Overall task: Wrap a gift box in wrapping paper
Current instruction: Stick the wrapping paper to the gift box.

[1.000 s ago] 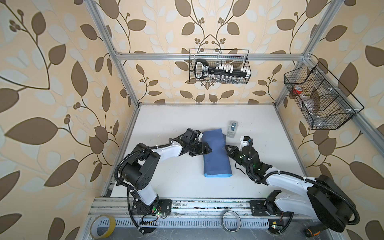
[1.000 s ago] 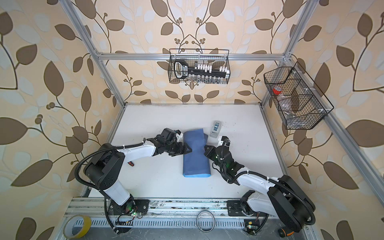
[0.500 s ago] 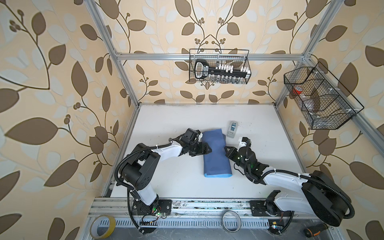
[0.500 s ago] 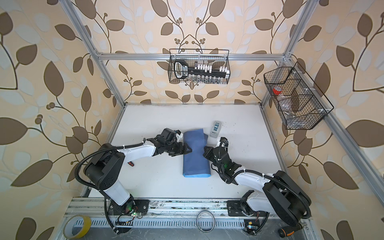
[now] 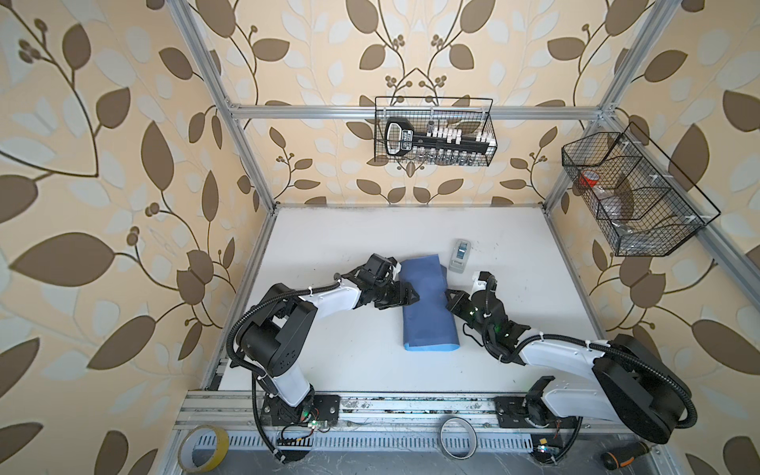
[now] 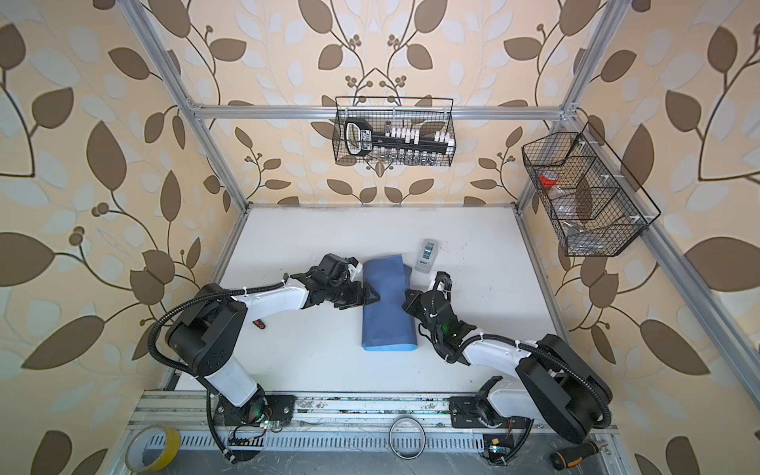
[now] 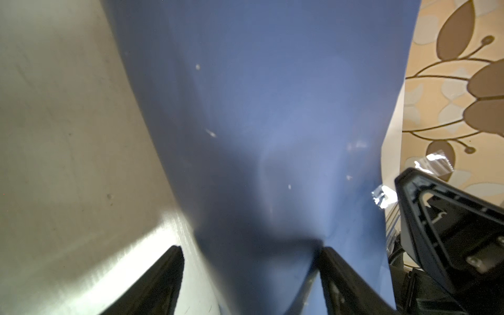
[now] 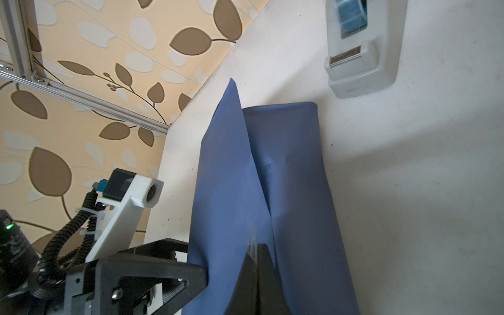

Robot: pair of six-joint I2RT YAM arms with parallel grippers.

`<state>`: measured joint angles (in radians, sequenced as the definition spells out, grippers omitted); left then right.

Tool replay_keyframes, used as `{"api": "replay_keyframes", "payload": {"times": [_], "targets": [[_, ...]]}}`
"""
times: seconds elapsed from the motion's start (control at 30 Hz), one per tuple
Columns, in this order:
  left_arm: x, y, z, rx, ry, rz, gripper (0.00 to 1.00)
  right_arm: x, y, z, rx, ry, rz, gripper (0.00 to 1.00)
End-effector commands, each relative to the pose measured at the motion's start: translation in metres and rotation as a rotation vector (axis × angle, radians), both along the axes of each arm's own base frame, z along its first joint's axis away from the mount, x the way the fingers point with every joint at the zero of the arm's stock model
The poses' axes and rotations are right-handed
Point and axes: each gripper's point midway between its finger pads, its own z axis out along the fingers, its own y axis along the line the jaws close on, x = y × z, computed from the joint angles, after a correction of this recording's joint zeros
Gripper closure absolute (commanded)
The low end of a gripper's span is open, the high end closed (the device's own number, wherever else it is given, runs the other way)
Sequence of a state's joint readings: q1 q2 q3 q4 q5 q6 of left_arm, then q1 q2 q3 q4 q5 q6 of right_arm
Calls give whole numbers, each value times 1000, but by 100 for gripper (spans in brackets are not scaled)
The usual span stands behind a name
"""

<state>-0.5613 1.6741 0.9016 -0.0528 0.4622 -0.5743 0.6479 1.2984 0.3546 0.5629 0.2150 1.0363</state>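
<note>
The paper [image 5: 427, 312] lies folded in a long bundle mid-desk [image 5: 362, 370]. The left tool [image 5: 412, 297] is spread wide astride its edge. The right tool [image 8: 256, 261] is clenched, its tip against the overlapping flap.

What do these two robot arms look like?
The left arm and right arm have smooth white shells between bulky black joints. Ribbed black cables loop alongside, tied with white zip ties. Each ends in black, triangle-framed jaws beside a white camera block. Small green lights glow.
</note>
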Motion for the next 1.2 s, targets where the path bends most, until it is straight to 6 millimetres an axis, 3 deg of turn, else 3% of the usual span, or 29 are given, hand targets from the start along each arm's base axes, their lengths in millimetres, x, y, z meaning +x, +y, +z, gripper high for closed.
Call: {"api": "replay_keyframes", "payload": {"times": [0.0,0.6,1.17], "targets": [[-22,31,-44,174,104,17,21,-3,-5,-12,-32,5,-9,100],[-21,30,-44,171,102,16,21,-10,-9,-26,-74,25,7,100],[-21,29,-44,163,105,15,21,-16,-14,-39,-191,52,46,88]]}}
